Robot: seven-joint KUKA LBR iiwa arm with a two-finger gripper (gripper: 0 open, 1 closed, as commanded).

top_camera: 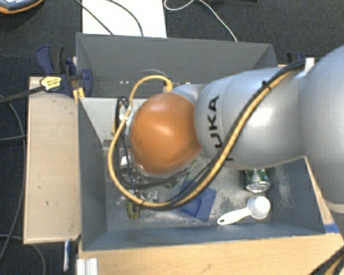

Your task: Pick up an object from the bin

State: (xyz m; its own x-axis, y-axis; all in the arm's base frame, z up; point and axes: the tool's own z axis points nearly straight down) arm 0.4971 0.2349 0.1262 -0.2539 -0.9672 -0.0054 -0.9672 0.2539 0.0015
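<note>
1. The silver arm [264,119] reaches from the right into the grey metal bin [178,56]. Its orange domed cover [160,133] sits above the left half of the bin floor.
2. The gripper [136,196] hangs below that cover, low over the left front of the floor, with a yellow-and-black cable [229,145] looped around it. The cover and cable hide its working end, so I cannot tell whether it is spread, pressed together or pinching anything.
3. The nearest loose thing is a crumpled blue cloth-like piece [198,205], just beside the gripper on its right, near the front wall.
4. Further right, well apart from the gripper, a white plastic measuring spoon [247,211] lies flat. A green and silver can [257,179] lies just behind it.
5. Progress, as a judgement: the reach down into the bin looks done. No object can be seen in a grasp, so the closing and the lift out appear not yet done.
</note>
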